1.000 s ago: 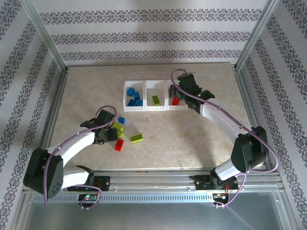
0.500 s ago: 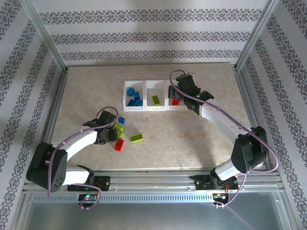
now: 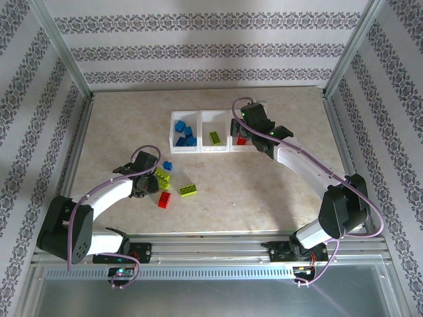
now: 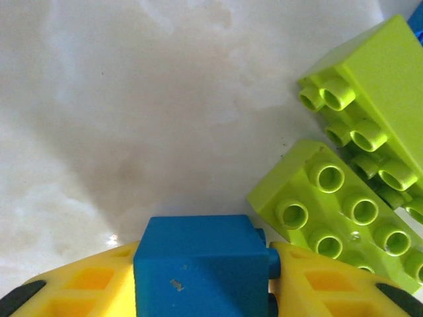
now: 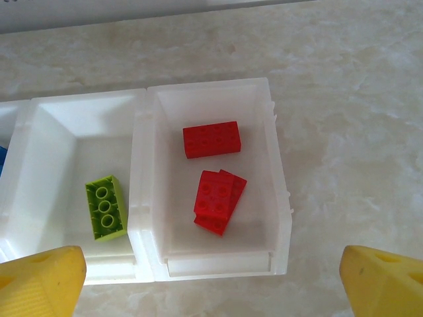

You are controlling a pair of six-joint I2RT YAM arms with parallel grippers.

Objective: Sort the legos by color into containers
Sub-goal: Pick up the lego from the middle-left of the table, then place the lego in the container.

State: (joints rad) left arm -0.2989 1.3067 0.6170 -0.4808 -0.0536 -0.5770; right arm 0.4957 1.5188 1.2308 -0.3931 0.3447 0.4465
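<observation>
Across the marbled beige table (image 3: pixel 277 191), three oblong translucent white plastic bins (image 3: pixel 215 150) stand touching in a row: blue bricks (image 3: pixel 185 132) in the left one, a single lime brick (image 5: pixel 106 208) in the middle, red bricks (image 5: pixel 211 140) in the right. Over that right bin hangs the right gripper (image 5: pixel 211 290), its yellow fingers (image 5: pixel 39 281) spread wide. Nearer the bases, the left gripper (image 4: pixel 205 297) pinches a small blue studded brick (image 4: pixel 195 261) just beside two lime studded bricks (image 4: pixel 337 218). A loose red brick (image 3: pixel 164 199) lies near.

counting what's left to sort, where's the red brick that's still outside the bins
In the top view the red brick lies on the table left of centre, just left of a lone lime brick and slightly closer to the near edge.
</observation>
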